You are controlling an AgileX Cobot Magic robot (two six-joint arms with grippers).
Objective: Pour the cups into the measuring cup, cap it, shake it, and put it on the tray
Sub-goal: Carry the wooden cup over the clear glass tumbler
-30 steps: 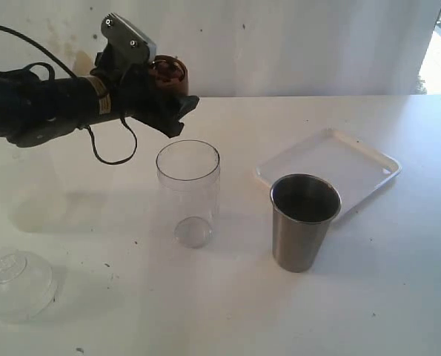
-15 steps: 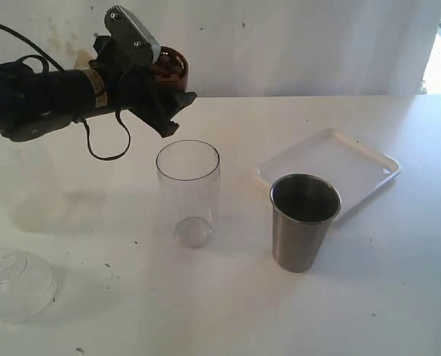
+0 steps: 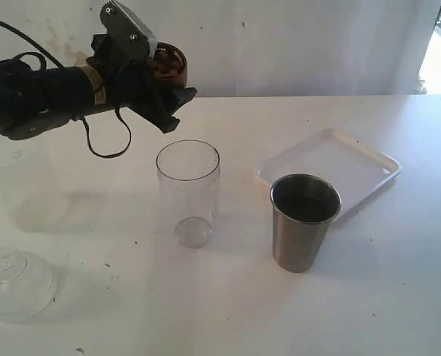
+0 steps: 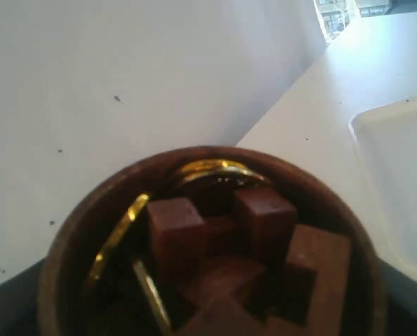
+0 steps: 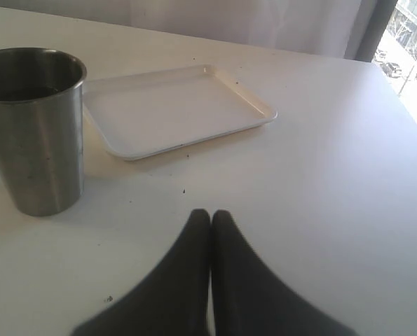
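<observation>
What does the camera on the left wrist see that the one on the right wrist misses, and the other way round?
Only the left wrist view: the wooden cup close up, holding brown blocks and gold rings. Only the right wrist view: the steel tumbler standing upright, and the right gripper, shut on nothing. Both: the white tray, with nothing on it, on the white table.

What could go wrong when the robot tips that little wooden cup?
The left gripper holds the brown wooden cup up beside the clear measuring cup, not clearly over its mouth. So the wooden blocks and gold rings might land on the table. The clear measuring cup also looks empty and light, so a falling block or a low gripper could knock it over.
</observation>
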